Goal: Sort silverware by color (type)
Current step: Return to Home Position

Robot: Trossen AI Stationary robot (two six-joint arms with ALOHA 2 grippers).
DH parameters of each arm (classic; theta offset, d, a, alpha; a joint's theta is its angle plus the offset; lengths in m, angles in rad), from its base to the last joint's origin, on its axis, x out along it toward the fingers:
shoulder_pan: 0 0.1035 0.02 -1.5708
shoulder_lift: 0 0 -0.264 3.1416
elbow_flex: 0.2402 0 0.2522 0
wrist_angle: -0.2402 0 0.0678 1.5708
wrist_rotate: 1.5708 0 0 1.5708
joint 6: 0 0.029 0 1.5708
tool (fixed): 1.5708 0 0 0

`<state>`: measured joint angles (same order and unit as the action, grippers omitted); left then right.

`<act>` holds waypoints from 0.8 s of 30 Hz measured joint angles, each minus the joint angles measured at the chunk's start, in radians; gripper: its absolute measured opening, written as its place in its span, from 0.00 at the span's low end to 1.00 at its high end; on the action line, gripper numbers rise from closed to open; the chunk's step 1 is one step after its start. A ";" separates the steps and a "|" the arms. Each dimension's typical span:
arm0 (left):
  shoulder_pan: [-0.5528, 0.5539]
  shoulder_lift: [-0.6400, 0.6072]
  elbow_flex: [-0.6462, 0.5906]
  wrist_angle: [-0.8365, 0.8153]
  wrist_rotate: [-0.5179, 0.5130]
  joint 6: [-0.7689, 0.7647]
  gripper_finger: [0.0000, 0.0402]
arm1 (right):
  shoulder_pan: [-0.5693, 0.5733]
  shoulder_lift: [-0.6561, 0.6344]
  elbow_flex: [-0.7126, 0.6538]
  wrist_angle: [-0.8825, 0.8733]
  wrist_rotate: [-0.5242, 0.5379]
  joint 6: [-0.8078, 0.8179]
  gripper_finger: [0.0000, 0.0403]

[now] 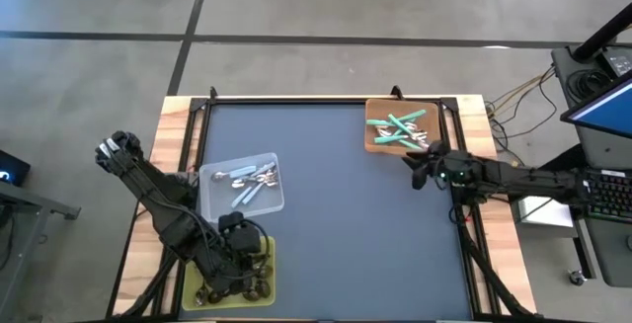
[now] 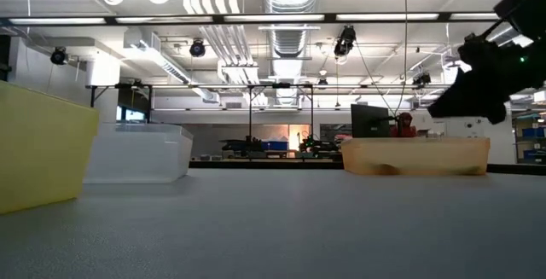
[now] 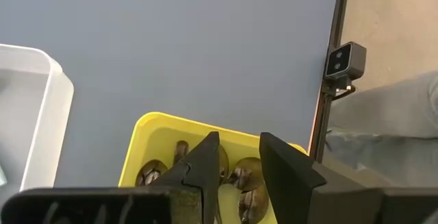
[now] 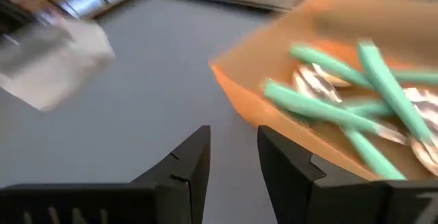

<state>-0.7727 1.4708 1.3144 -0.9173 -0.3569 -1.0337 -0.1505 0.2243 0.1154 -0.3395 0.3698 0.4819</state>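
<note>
- The left end effector [image 3: 239, 143] hangs right over the square yellow plastic bin [image 3: 139, 148] at the left side of the dark grey bench [image 1: 346, 234]. Its two fingers are a little apart and hold nothing.
- The dark metal spoons [image 3: 245, 176] lie in a heap in that bin.
- The pale blue-handled spoons [image 1: 252, 190] lie in the clear plastic bin [image 1: 209, 209] just beside it.
- The teal-handled spoons [image 1: 403, 125] lie in the orange tray [image 1: 372, 143] in a corner on the right side.
- The right end effector [image 1: 413, 170] is just beside the orange tray, fingers a little apart and empty.
- No spoon shows on the bare bench, so the sorting looks done.
- To go home well, the left arm should likely lift straight up first. That way it will not bump the yellow bin's wall.
</note>
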 joint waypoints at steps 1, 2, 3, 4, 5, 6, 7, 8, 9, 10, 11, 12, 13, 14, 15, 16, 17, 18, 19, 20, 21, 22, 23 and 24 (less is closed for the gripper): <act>0.000 0.000 0.000 0.000 0.000 0.000 0.22 | 0.000 -0.004 0.000 0.033 -0.011 -0.005 0.28; 0.000 0.000 0.000 0.001 0.002 0.001 0.22 | 0.000 -0.012 0.002 0.059 -0.012 -0.013 0.28; 0.000 0.000 0.000 0.000 0.005 0.005 0.22 | 0.000 -0.020 0.007 0.079 -0.012 -0.021 0.28; 0.000 0.000 0.000 0.000 0.006 0.011 0.22 | 0.000 -0.027 0.011 0.098 -0.010 -0.021 0.28; 0.000 0.000 0.000 -0.001 0.007 0.022 0.22 | 0.000 -0.035 0.018 0.106 -0.007 -0.022 0.28; 0.000 0.000 0.000 -0.001 0.007 0.040 0.22 | 0.000 -0.041 0.024 0.107 -0.007 -0.021 0.28; 0.000 0.000 0.000 -0.001 0.007 0.058 0.22 | 0.000 -0.042 0.032 0.107 -0.005 -0.022 0.28; 0.000 0.000 0.000 -0.001 0.007 0.078 0.22 | 0.000 -0.041 0.040 0.108 -0.006 -0.022 0.28; 0.000 0.000 0.000 -0.002 0.007 0.101 0.22 | 0.000 -0.041 0.048 0.108 -0.005 -0.022 0.28; 0.000 0.000 0.000 -0.002 0.006 0.127 0.22 | 0.000 -0.040 0.054 0.107 -0.005 -0.022 0.28; 0.000 0.000 0.000 -0.002 0.001 0.152 0.22 | 0.000 -0.038 0.062 0.107 -0.005 -0.022 0.28; 0.001 0.000 -0.001 -0.002 -0.012 0.179 0.22 | 0.000 -0.038 0.068 0.109 -0.005 -0.022 0.28; 0.001 0.000 -0.001 -0.002 -0.036 0.209 0.22 | 0.000 -0.039 0.073 0.110 -0.005 -0.022 0.28; 0.001 0.000 -0.001 -0.002 -0.065 0.238 0.22 | 0.000 -0.039 0.077 0.109 -0.005 -0.022 0.28; 0.003 0.000 -0.001 -0.002 -0.100 0.267 0.22 | 0.000 -0.038 0.081 0.109 -0.005 -0.022 0.28; 0.004 0.000 -0.001 -0.002 -0.137 0.302 0.22 | 0.000 -0.038 0.085 0.109 -0.005 -0.022 0.28; 0.005 0.000 -0.001 -0.002 -0.175 0.339 0.22 | 0.000 -0.038 0.089 0.109 -0.005 -0.022 0.28; 0.008 0.000 -0.001 -0.003 -0.212 0.372 0.22 | 0.000 -0.038 0.093 0.109 -0.005 -0.022 0.28; 0.012 0.000 -0.001 -0.002 -0.252 0.398 0.22 | 0.000 -0.038 0.096 0.110 -0.006 -0.022 0.28; 0.018 0.000 -0.002 -0.003 -0.286 0.414 0.22 | 0.000 -0.039 0.099 0.109 -0.005 -0.022 0.28; 0.027 0.000 -0.002 -0.003 -0.313 0.420 0.22 | 0.000 -0.038 0.103 0.108 -0.006 -0.021 0.28; 0.037 0.000 -0.002 -0.003 -0.331 0.419 0.22 | 0.000 -0.038 0.106 0.107 -0.006 -0.021 0.28; 0.047 0.000 -0.002 -0.003 -0.337 0.410 0.22 | 0.000 -0.037 0.110 0.109 -0.006 -0.021 0.28; 0.058 0.000 -0.003 -0.003 -0.337 0.396 0.22 | 0.000 -0.036 0.113 0.110 -0.006 -0.022 0.28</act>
<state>-0.7143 1.4708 1.3115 -0.9198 -0.6940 -0.6372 -0.1505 0.1879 0.2283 -0.2292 0.3642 0.4603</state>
